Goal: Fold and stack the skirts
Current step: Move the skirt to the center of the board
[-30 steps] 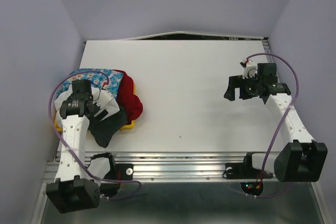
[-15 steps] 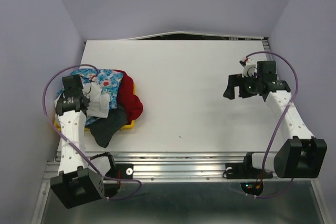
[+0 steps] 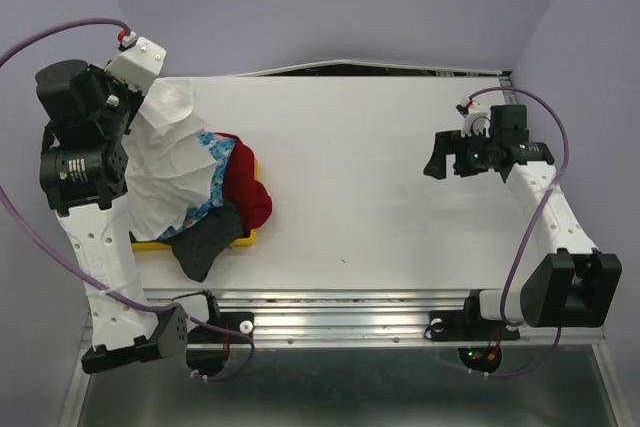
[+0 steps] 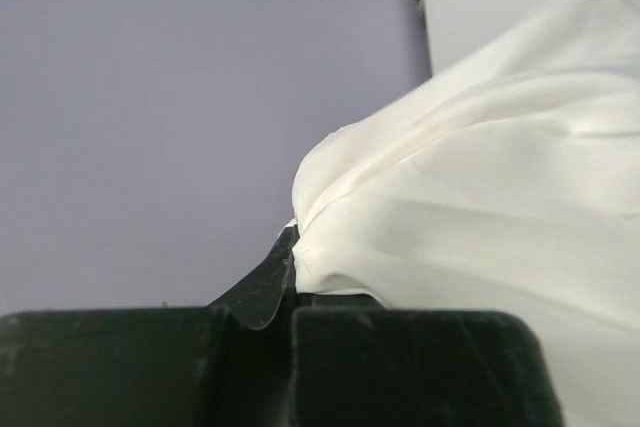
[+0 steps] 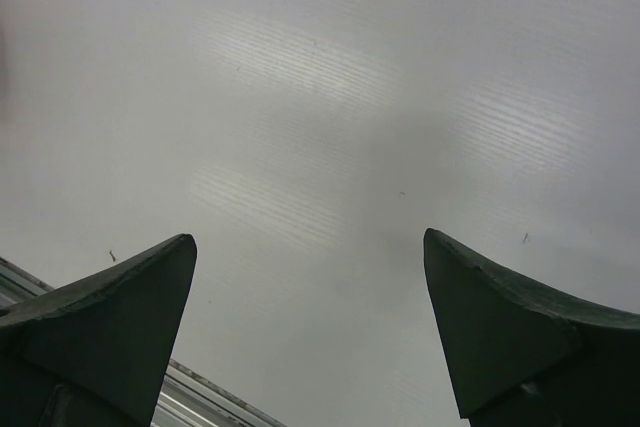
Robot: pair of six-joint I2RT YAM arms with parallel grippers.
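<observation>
White thin skirt (image 3: 165, 162) pinched at one edge between left jaws, shut tight on the cloth, held high over the far-left corner of the tabletop (image 3: 380, 177). Hung slantwise, long axis running from that grip down toward the near edge, lower end draped on the pile. Beneath it, along the left edge: blue flowered skirt (image 3: 218, 147), red skirt (image 3: 250, 187) to its right, dark grey skirt (image 3: 205, 244) nearest the front, all heaped on a yellow tray (image 3: 247, 238). Hemmed in on the left by the lilac wall (image 3: 30, 367), close beside the left arm (image 3: 85, 162). Wide bare tabletop through the middle and right. Over bare surface near the right edge, right jaws spread wide, holding nothing, well apart from the pile.
</observation>
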